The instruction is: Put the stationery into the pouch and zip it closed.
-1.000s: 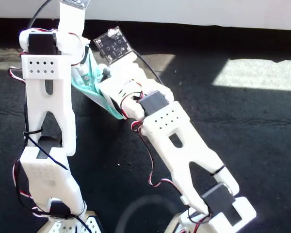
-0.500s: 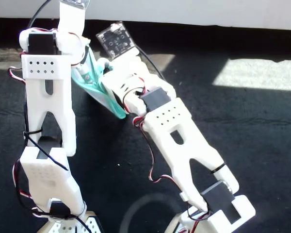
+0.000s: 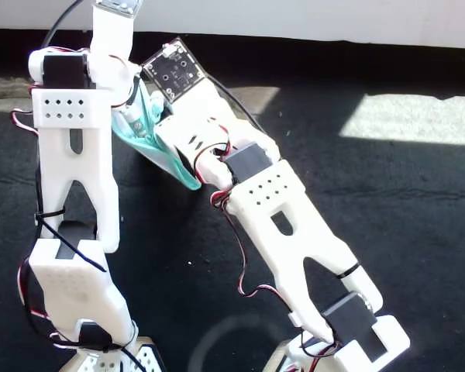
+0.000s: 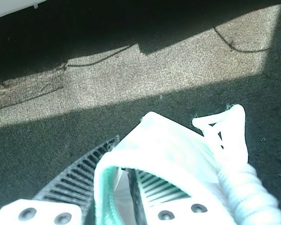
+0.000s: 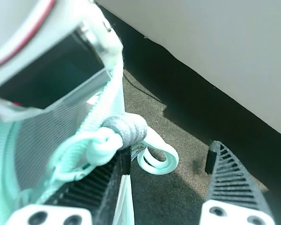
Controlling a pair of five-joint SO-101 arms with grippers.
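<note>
The limp pouch (image 3: 159,151) at upper left hangs pinched by the left gripper (image 4: 129,164); the spread right gripper (image 5: 171,152) should grasp its pull cord (image 5: 126,129).

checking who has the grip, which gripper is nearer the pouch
Left. The left gripper is clamped on the pouch; the right gripper sits open beside it, with the pull cord by one finger.

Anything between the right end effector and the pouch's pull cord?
Nothing visible does. The pull cord hangs right beside one finger of the open right end effector, with its loop in the gap between the fingers. The left end effector grips the pouch.
</note>
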